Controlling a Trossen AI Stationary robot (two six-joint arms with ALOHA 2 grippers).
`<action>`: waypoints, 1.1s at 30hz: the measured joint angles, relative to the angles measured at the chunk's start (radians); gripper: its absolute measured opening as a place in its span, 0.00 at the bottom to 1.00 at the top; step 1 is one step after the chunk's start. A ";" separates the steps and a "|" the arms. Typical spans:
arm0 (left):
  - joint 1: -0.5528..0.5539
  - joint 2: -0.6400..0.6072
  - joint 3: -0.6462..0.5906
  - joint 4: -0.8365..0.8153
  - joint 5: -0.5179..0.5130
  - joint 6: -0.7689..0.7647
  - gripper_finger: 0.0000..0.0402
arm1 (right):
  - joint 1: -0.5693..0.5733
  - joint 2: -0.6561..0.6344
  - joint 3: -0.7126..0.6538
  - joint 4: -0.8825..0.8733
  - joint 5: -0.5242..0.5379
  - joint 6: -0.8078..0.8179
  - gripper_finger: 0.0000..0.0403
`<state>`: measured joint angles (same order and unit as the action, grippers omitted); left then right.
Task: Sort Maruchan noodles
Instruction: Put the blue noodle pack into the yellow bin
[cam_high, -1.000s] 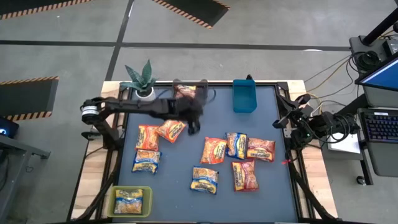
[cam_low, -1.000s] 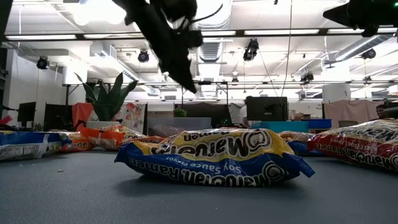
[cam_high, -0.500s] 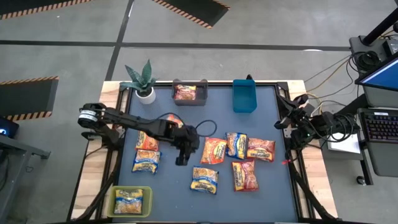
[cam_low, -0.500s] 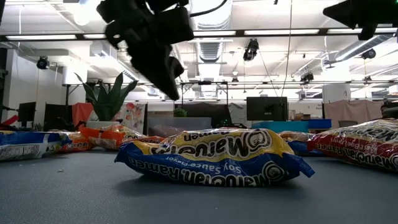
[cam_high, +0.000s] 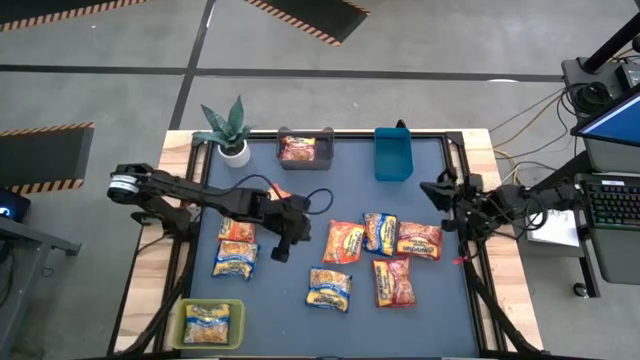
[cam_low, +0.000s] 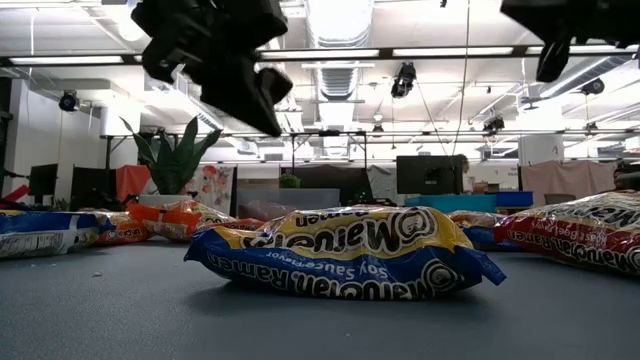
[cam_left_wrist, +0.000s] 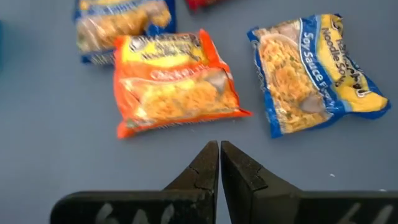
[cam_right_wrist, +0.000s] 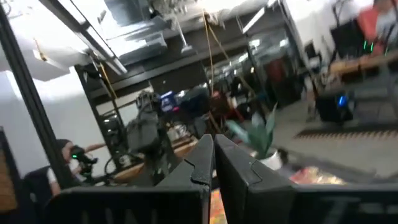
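Several Maruchan noodle packets lie flat on the dark table: an orange one (cam_high: 344, 242), yellow-blue ones (cam_high: 329, 288) (cam_high: 235, 258) (cam_high: 380, 232), and red-pink ones (cam_high: 420, 240) (cam_high: 393, 282). My left gripper (cam_high: 281, 250) hangs shut above bare table, left of the orange packet (cam_left_wrist: 177, 81), holding nothing; in the left wrist view its fingertips (cam_left_wrist: 219, 148) meet short of that packet. A yellow-blue packet (cam_left_wrist: 317, 74) lies beside it. My right gripper (cam_high: 428, 187) is shut and empty, raised at the table's right edge.
A dark bin (cam_high: 303, 148) with a red packet and a blue bin (cam_high: 393, 153) stand at the far edge. A yellowish bin (cam_high: 210, 322) with a packet sits at the near left corner. A potted plant (cam_high: 228, 128) stands far left. Another orange packet (cam_high: 236, 228) lies under my left arm.
My left gripper has swung from beside the dark bin toward the table's near edge, sinking a little and rolling, shut throughout. My right gripper has come out from the right edge toward the table's left and rolled, still shut. No packet has moved.
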<state>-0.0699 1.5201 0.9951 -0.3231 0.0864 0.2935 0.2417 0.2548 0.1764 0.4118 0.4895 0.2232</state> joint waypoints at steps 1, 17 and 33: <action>0.008 -0.009 0.000 0.006 0.000 0.014 0.00 | 0.000 0.031 0.000 0.014 0.000 0.036 0.02; 0.109 -0.021 0.003 0.012 0.000 0.043 0.00 | 0.000 0.486 0.429 -0.784 -0.031 0.569 0.02; 0.083 -0.018 -0.039 0.101 0.123 -0.074 0.00 | 0.000 0.945 0.570 -1.156 -0.271 0.730 0.02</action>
<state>0.0131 1.5017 0.9557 -0.2219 0.2093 0.2192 0.2412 1.1998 0.7467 -0.7442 0.2181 0.9533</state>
